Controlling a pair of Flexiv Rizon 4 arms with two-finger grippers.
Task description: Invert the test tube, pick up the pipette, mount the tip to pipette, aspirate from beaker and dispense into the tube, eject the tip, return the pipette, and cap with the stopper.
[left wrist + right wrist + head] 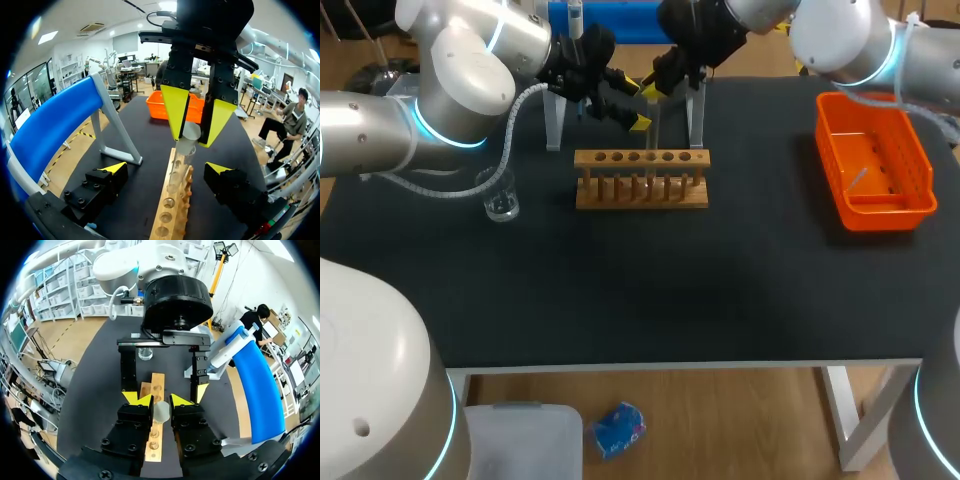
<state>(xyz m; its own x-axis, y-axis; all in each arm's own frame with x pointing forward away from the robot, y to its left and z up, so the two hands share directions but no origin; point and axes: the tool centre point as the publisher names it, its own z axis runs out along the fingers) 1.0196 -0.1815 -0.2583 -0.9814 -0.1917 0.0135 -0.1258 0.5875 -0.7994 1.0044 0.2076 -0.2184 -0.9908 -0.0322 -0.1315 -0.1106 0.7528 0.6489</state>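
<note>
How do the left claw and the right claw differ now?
The left claw is open and grips nothing; the right claw is shut on the tube's stopper. The left claw's fingers stand wide apart; the right claw's stand close together. Both have yellow tips and are by the rack.

The right gripper [161,401] clamps its 2 yellow tips on the stopper of a test tube [161,413] over the wooden rack [158,382]. Facing it, the left gripper [165,394] straddles the rack, fingers wide apart. A beaker [145,354] sits beyond.
</note>
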